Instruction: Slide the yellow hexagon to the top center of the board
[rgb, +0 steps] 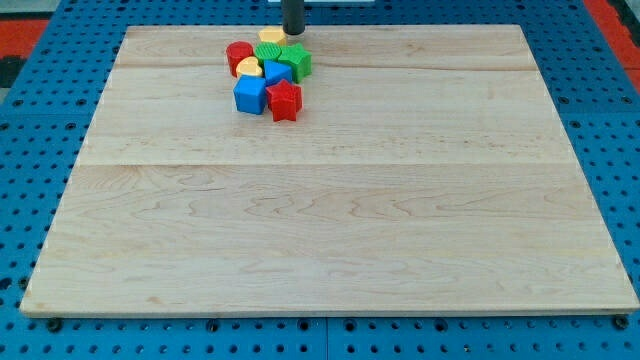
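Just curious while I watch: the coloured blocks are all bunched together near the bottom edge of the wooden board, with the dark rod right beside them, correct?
Not quite. The camera view shows the cluster, including the yellow block and red block, near the board's top edge, not the bottom. My tip is indeed right beside them.

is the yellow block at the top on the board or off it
On the board: the yellow block lies on the wood near its top edge, beside my tip.

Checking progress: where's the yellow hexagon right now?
Yellow hexagon sits near the board's top edge, slightly left of centre, atop the block cluster, my tip just right of it.
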